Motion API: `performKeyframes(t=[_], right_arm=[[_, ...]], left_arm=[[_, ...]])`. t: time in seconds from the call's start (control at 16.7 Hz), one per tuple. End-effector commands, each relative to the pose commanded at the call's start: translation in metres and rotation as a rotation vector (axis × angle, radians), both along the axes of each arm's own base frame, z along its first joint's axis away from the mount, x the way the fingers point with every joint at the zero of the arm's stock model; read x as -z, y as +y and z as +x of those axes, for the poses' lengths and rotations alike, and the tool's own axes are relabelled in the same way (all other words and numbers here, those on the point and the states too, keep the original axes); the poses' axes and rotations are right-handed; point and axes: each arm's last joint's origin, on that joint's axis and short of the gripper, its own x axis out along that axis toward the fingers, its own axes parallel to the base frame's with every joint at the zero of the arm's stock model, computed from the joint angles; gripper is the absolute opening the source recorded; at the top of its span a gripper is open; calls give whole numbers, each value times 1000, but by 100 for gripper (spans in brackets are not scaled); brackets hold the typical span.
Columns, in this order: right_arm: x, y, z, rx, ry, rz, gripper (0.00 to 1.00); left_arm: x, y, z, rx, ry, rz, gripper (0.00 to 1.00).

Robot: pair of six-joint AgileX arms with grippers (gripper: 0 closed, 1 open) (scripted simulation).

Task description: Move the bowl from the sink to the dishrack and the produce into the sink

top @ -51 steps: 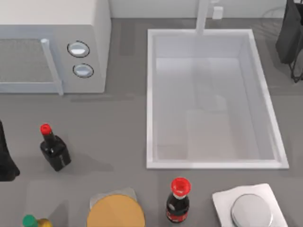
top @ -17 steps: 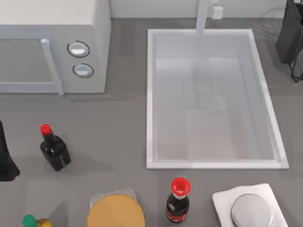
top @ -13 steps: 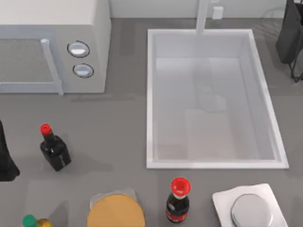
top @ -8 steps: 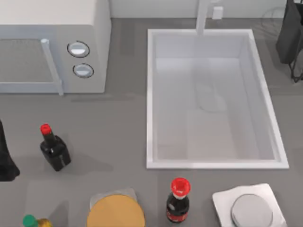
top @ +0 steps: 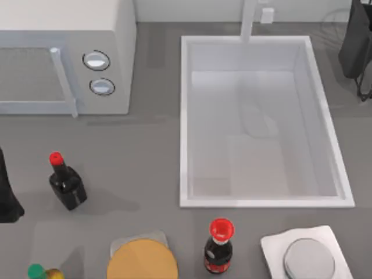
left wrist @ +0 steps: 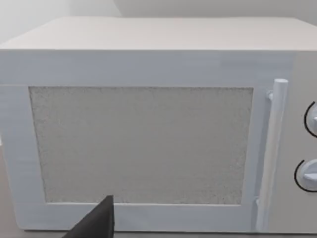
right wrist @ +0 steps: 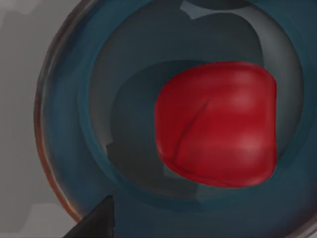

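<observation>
Grey bench [top: 145,151], same kitchen clutter as ever. Nearest row: the red-capped cola bottle [top: 219,247], a wooden disc [top: 142,263], and the white plate [top: 272,243] with its silver disc [top: 308,260]. The small dark bottle [top: 67,183] stood a bit further back. None of that had budged over the last few seconds.

Then the sink [top: 183,116]: basin bare, like before. Only a faint shadow on its floor had drifted a touch, so I'd guess the right arm [top: 356,46], up at the far right edge, was moving slightly.

The right claw [right wrist: 91,224] hovered right over the bowl [right wrist: 64,99], with the produce [right wrist: 218,124] sitting inside it. So the bowl was out of the sink, but I couldn't make out what it stood on. The produce looked like the job left. Couldn't tell that claw's state.

The left claw [left wrist: 96,220] was parked facing the microwave [left wrist: 148,139], state unclear too.
</observation>
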Motion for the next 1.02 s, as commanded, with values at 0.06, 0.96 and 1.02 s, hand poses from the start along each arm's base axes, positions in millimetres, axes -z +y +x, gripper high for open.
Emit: performKeyframes(t=[0.06, 0.96, 1.02], right_arm=[[1, -3, 4, 0, 32, 10, 100], [75, -8, 15, 0, 48, 17, 100], [85, -8, 14, 0, 48, 17, 100]], left_arm=[[0, 0, 0, 0, 0, 0, 100], [0, 0, 0, 0, 0, 0, 100], [0, 0, 0, 0, 0, 0, 100]])
